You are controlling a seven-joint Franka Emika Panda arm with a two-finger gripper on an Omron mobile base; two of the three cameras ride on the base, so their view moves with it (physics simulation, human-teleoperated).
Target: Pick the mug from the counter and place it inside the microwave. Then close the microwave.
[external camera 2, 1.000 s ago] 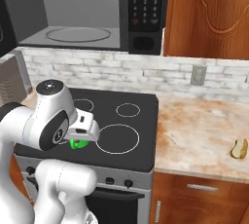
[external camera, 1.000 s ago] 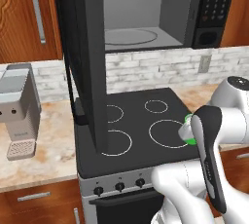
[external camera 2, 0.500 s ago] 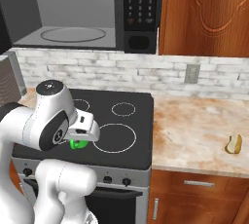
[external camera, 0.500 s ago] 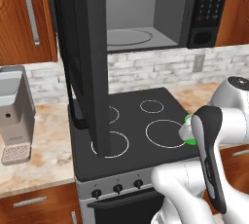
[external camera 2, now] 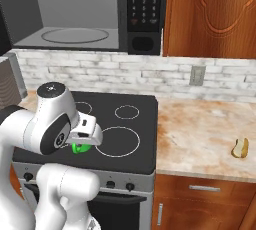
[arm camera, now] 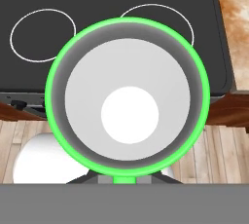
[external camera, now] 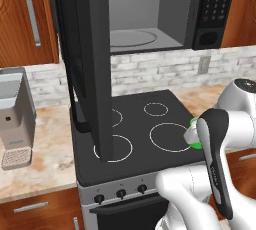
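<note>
Coffee machine [external camera: 14, 116]: it stands at the left end of the counter [external camera 2: 200, 134], well apart from the work.
Microwave door [external camera: 87, 59]: it is swung open and hangs over the left part of the stovetop [external camera: 135, 134]; its edge reaches down near the front left burner ring.
Microwave [external camera: 150, 9]: the grey inside with the round turntable [external camera 2: 75, 35] is free, nothing lies in it.
Mug [arm camera: 127, 96]: it is lifted and hangs over the front edge of the stovetop, with its mouth toward the hand camera.
Gripper [external camera 2: 82, 141]: the fingers are closed narrow on the handle of the mug and carry it.
Progress: I judge the pick as done; placing inside and closing the door are left.
Room for moving: the opening is high above and to the left of the mug; the way up looks free, but the open door is close on the left side.
Food item [external camera 2: 240, 148]: it lies near the right edge of the counter, far away.
</note>
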